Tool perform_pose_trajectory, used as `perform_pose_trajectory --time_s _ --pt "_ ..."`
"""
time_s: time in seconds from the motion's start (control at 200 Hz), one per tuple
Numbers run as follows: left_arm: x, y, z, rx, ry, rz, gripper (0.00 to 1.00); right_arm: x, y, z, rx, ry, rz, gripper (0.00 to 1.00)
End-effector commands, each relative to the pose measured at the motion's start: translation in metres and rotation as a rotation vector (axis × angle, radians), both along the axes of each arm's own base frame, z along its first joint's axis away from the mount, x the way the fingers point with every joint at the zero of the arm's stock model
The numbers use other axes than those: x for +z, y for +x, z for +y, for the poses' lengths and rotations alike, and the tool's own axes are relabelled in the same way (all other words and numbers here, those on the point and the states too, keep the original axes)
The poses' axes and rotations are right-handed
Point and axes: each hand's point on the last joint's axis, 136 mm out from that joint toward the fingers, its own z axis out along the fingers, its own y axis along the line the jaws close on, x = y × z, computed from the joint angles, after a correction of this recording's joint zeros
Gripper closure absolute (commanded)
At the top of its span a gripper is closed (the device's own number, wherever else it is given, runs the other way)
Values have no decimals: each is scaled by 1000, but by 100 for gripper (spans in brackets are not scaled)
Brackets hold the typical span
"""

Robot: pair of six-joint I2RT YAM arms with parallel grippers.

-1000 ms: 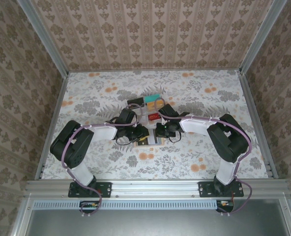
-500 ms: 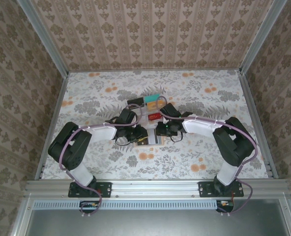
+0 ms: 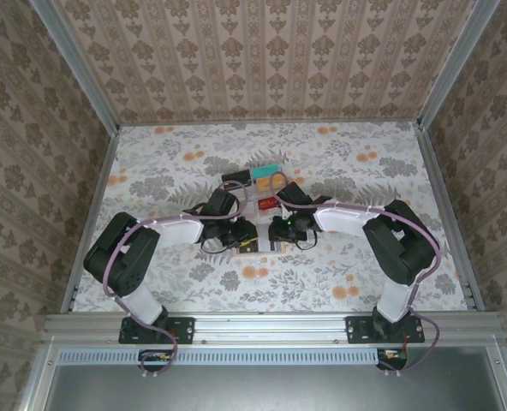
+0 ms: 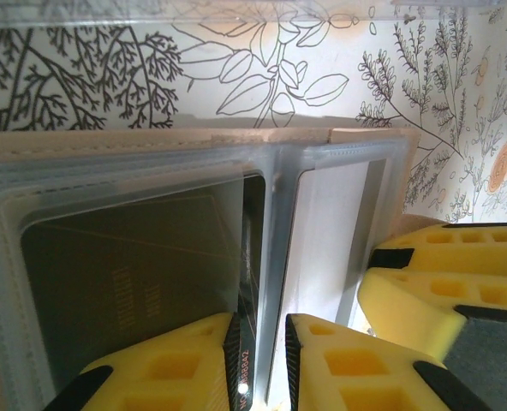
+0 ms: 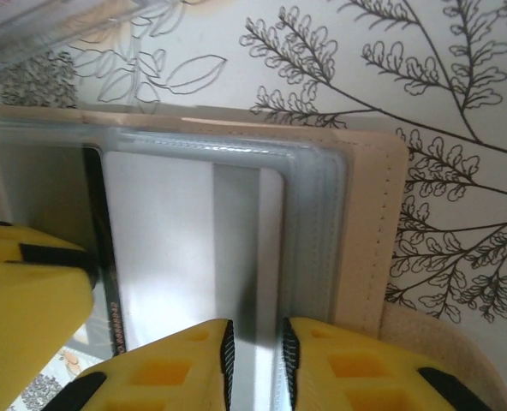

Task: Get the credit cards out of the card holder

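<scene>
Tan card holder [image 5: 369,223], translucent grey pockets [image 5: 309,231], black card [image 4: 142,282]; yellow fingers [image 4: 365,368], floral table [image 3: 339,163]

Robot test cell dressed as a home

Bare aluminium framing [image 3: 75,64] boxes in wallpapered walls [image 3: 262,51] and a floral-covered surface [image 3: 151,171]. A left arm [image 3: 164,229] and a right arm [image 3: 348,216] are bolted to a metal rail [image 3: 262,324] at its near edge.
</scene>
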Motion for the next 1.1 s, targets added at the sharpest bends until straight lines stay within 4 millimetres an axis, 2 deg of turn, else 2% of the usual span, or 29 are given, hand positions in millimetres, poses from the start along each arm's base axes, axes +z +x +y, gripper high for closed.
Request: perform_pose_trajectory --time_s 0.0,0.305,0.63,1.095 --pt "-4 -1 3 0 27 8 76 -2 0 4 9 2 26 73" --pt "-9 -4 2 6 9 30 76 -5 -2 14 26 56 43 79" --pt "-6 -3 -4 -5 -30 37 75 -13 -4 14 23 54 67 79" --pt "24 2 -23 -63 -211 -65 81 -15 -4 12 18 40 68 80"
